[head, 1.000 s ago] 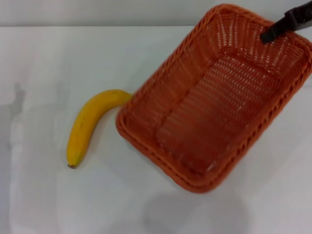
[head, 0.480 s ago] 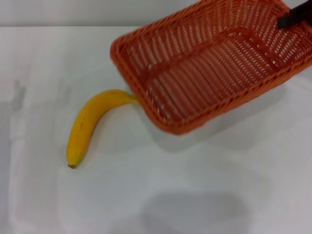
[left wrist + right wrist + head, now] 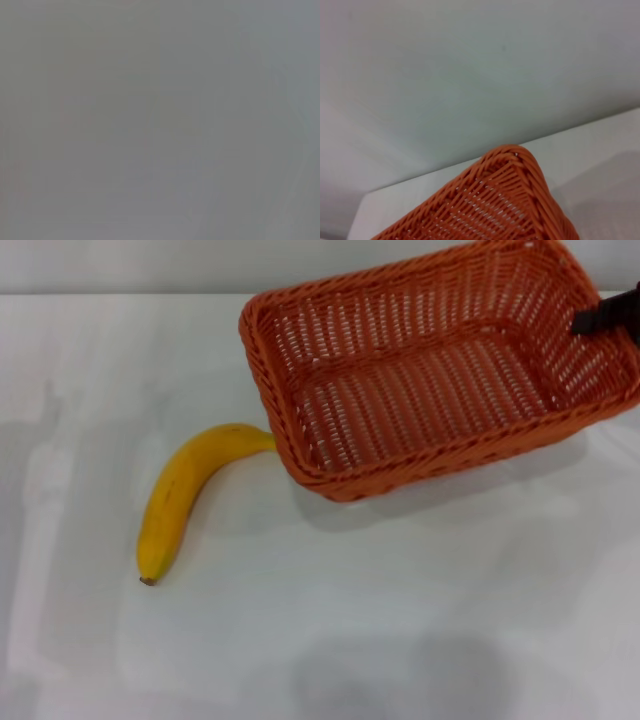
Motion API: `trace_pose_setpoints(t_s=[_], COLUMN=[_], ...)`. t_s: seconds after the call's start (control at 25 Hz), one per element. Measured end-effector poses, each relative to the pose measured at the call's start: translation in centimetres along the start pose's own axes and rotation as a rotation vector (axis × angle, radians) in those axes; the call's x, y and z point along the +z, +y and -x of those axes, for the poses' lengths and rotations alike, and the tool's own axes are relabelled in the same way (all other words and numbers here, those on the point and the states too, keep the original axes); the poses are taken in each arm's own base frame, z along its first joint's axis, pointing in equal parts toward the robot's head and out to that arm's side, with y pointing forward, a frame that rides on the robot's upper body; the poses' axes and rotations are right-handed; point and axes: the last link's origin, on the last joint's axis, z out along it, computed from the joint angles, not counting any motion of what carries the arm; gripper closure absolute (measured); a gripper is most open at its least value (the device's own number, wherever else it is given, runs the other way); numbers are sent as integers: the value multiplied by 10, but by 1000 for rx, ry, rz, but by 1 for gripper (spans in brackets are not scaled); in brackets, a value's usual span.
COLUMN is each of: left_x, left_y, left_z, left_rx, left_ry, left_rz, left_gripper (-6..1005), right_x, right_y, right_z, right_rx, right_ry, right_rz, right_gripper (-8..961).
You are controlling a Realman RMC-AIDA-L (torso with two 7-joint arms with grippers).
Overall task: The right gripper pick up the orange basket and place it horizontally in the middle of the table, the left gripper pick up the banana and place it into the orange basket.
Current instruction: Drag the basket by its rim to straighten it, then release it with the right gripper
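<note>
Orange basket [image 3: 430, 370] | right end at right hand [image 3: 606, 315] | lying crosswise

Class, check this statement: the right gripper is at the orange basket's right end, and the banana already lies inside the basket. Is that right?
Not quite. In the head view the banana lies on the table, outside the orange basket, beside its left corner. The right gripper is indeed at the basket's right end.

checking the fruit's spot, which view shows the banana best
The head view: the whole banana lies on the table, its stem end at the basket's near left corner. The left wrist view shows only a blank grey field; the right wrist view shows a basket corner, no banana.
</note>
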Motion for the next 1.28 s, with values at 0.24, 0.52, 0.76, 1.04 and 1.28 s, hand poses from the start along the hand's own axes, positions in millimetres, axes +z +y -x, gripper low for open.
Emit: trace_pose_setpoints(t_s=[0.24,0.52,0.76,1.04,1.28], left_x=[5,-1,-5,-9,-9], left_y=[-9,-12,-12,-13,-14], left_z=[-8,-7,-6,-3,-4], left_rx=[6,3,0,-4,-3], left_ry=[16,22,26,19,21], left_rz=[13,6,5,-4,-11], left_gripper=[174,177,179,181,184], right_x=[0,-6,0,12,15], right_y=[-14,-29,-33,-23,-25], right_z=[-27,-48,-58,-68,-79], right_rx=[69,95,127,125,147], right_ry=[-48,-110,-114,-52,-56], right_rz=[17,85,120,149,159], right_gripper=[788,699,565,564,563])
